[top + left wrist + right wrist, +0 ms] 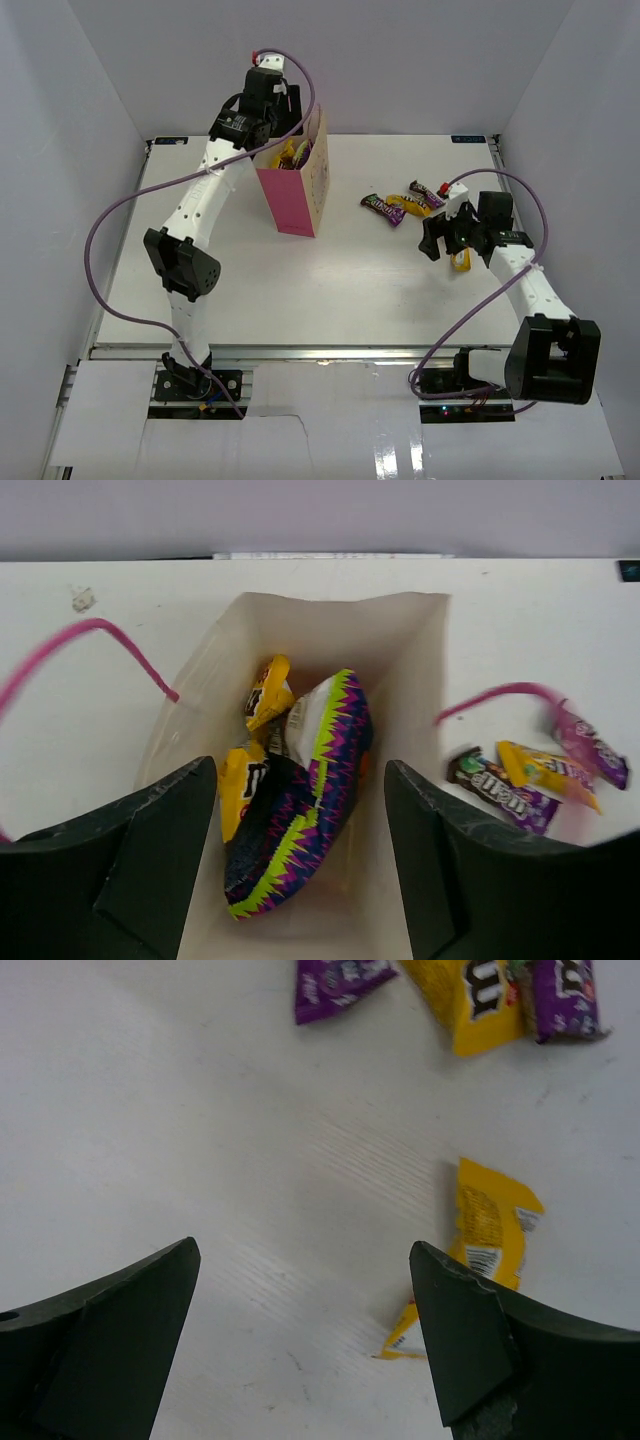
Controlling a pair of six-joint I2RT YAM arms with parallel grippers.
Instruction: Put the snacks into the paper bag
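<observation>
The pink paper bag (292, 205) stands upright left of centre. My left gripper (262, 125) hovers open and empty over its mouth. In the left wrist view the bag's cream inside (400, 660) holds the dark blue-purple chip bag (300, 810) and yellow packets (268, 692). Loose candy bars and a yellow packet (398, 207) lie on the table right of the bag; they also show in the left wrist view (530, 775). My right gripper (438, 240) is open and empty just above the table. A yellow packet (490, 1230) lies beside its right finger; it also shows in the top view (461, 261).
White walls close in the table (330, 290) on the left, back and right. Purple cables loop from both arms. In the right wrist view, purple wrappers (335, 982) and a yellow packet (478, 995) lie at the far edge.
</observation>
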